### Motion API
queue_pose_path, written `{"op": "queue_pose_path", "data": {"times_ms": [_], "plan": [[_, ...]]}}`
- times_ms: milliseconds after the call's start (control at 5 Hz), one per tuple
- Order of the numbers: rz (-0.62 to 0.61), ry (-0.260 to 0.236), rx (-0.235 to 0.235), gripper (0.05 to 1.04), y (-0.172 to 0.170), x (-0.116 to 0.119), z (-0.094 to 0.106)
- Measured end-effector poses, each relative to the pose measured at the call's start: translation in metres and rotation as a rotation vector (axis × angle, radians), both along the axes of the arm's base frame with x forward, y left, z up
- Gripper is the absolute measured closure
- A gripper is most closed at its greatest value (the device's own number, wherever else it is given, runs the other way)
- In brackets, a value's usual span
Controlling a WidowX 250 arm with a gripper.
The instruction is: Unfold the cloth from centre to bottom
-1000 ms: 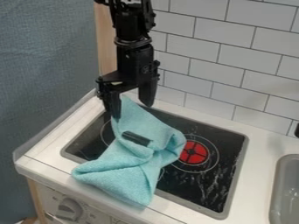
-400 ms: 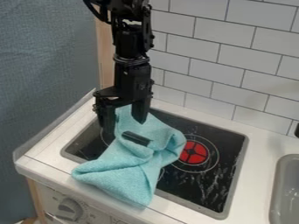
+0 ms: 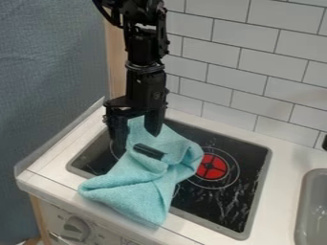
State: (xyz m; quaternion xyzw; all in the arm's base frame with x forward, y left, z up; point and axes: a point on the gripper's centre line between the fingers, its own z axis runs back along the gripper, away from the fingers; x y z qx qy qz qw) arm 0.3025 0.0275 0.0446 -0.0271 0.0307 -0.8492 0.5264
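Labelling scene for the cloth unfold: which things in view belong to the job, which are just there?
Job:
- teal cloth, bunched on the stovetop
- gripper, over its upper part

Just there:
- stovetop, only supporting
- grey sink
- stove knob
- black strip on cloth, purpose unclear

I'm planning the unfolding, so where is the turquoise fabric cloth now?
In the camera view, the cloth lies bunched across the left of the black stovetop, left of the round red burner, its upper end at the black two-finger gripper.
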Motion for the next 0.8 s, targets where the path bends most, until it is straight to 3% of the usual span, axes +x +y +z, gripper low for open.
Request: {"op": "queue_pose_path", "data": {"times_ms": [800], "plan": [[0.006, 0.048, 0.006, 0.085, 0.002, 0.003, -0.018]]}}
